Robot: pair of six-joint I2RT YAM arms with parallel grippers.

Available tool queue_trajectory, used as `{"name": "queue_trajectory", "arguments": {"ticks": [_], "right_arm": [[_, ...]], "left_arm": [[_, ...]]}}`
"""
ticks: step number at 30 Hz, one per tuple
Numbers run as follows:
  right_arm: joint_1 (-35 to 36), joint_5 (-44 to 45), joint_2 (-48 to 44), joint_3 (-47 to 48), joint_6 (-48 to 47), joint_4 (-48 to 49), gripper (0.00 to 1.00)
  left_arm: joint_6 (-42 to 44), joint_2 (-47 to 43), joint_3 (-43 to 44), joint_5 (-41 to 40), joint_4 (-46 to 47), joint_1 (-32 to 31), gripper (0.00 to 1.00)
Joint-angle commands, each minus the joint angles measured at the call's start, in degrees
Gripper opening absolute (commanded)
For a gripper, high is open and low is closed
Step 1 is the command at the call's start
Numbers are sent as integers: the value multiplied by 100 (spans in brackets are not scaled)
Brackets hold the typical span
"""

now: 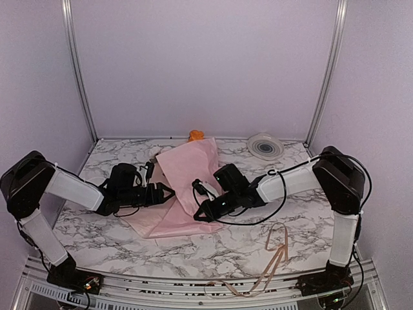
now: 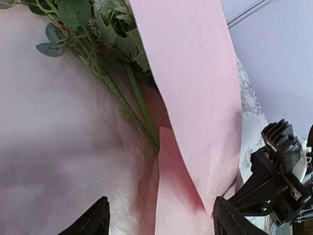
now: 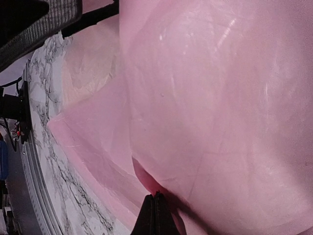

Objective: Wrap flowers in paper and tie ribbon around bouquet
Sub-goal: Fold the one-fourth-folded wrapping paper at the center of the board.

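Robotics lab cell: plain lilac walls (image 1: 206, 64), aluminium posts (image 1: 79, 71) at 10 and 2 o'clock, marble-print bench (image 1: 193, 248), two arms (image 1: 71, 187) bolted at 8 and 4 o'clock

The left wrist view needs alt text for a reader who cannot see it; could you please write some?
A flap of pink paper folds over green leafy flower stems on the paler sheet. The left fingers stand open at the bottom edge, holding nothing, and the right arm's black fingers reach in at the right.
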Motion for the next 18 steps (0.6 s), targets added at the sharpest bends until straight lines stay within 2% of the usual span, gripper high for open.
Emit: {"name": "queue_trajectory", "arguments": {"ticks": [1, 5, 7, 8, 9, 12, 13, 14, 16, 18], "right_arm": [[-13, 136, 17, 133, -140, -97, 0], [-15, 131, 27, 189, -175, -116, 0], [-14, 147, 5, 193, -224, -150, 0], [-16, 151, -3, 205, -254, -181, 0], [-19, 166, -12, 203, -286, -211, 0], [-10, 182, -65, 225, -431, -362, 0], [-4, 159, -97, 237, -510, -412, 0], [-12, 95, -146, 269, -593, -495, 4], [-24, -71, -286, 331, -838, -668, 22], [-40, -248, -470, 331, -1035, -747, 35]], "left_arm": [[-270, 333, 469, 685, 1121, 52, 74], [-470, 1032, 986, 904, 1156, 60, 73], [-555, 1286, 1152, 963, 1174, 62, 69], [-576, 1370, 1221, 981, 1175, 57, 63], [-599, 1418, 1304, 1020, 1175, 66, 54], [-539, 1336, 1366, 1091, 1176, 93, 9], [-495, 1257, 1338, 1091, 1166, 141, 0], [-446, 1159, 1295, 1064, 1111, 201, 0], [-314, 1002, 1204, 1003, 867, 419, 0], [-239, 941, 1113, 1053, 598, 684, 0]]}}
